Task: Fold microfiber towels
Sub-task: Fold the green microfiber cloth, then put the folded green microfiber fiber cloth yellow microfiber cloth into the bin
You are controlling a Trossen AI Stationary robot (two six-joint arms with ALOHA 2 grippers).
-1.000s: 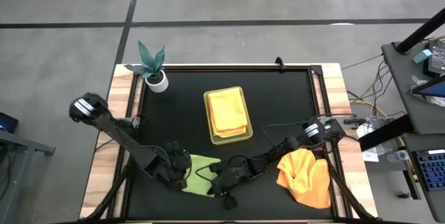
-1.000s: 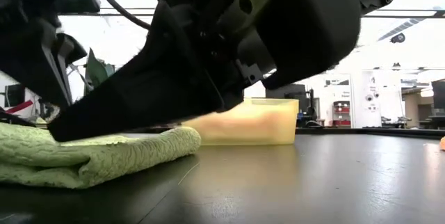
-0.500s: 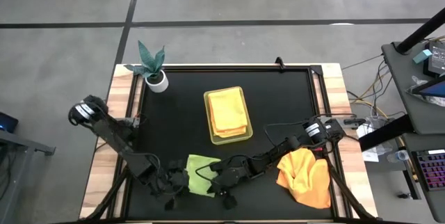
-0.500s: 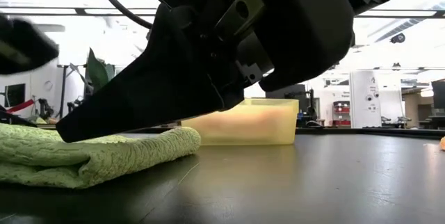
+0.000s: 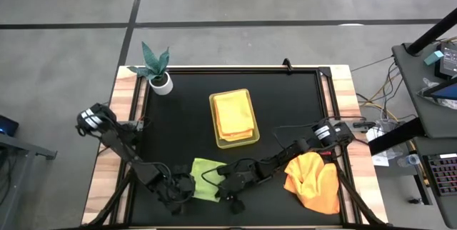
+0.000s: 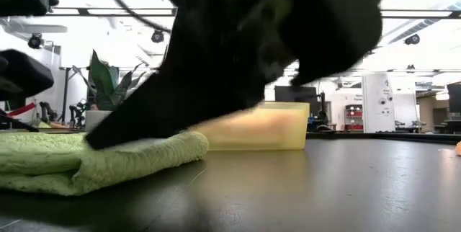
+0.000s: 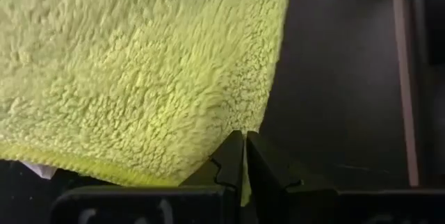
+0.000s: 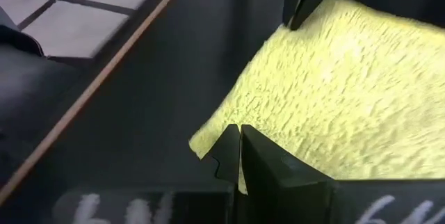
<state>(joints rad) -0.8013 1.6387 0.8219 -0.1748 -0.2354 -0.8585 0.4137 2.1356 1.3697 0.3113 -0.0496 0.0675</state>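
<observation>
Both my tools are down at the near edge of the table (image 5: 285, 101), working the light green towel (image 5: 206, 178) between them. My left tool (image 5: 187, 186) is pinched tight on the towel's edge: from the wrist, the two fingers (image 7: 229, 158) meet with a sliver of fuzzy green cloth (image 7: 139, 71) caught between them. My right tool (image 5: 218, 180) comes in from the other side, its fingers (image 8: 229, 151) pressed together over the towel's corner (image 8: 327, 106), nipping the hem. From table height the green towel (image 6: 86, 158) lies in a soft doubled layer, with my right arm's dark bulk held in the air above it.

Beyond my tools, toward the middle of the table, the yellow-green tray (image 5: 246, 141) holds a folded pale yellow towel (image 5: 234, 114); the tray (image 6: 252, 126) shows past the green cloth in the low view. Just outside my right tool, an orange towel (image 5: 314, 180) sits in a rumpled heap. A potted plant (image 5: 156, 66) stands at the far corner on my left tool's side.
</observation>
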